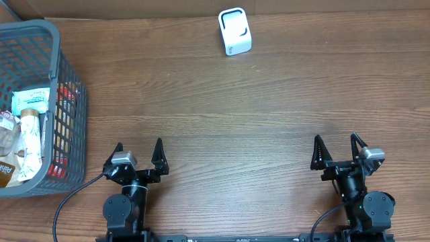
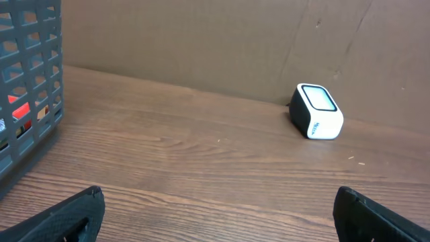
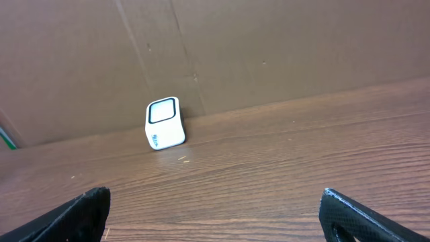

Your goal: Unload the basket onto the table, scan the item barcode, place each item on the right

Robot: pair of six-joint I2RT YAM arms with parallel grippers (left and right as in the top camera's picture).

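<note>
Here both the left gripper (image 1: 139, 144) and the right gripper (image 1: 335, 138) stand spread wide and empty over the wooden surface (image 1: 222, 114), while the packaged items (image 1: 28, 128) lie in the grey basket (image 1: 70, 111) at left, well apart from the white scanner (image 1: 235, 31) at the far edge.

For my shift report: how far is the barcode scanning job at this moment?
Nothing looks done: the items lie in the basket. Nothing is in hand: the left gripper and right gripper stand open and empty. Left: pick an item and show its barcode to the white scanner.
</note>
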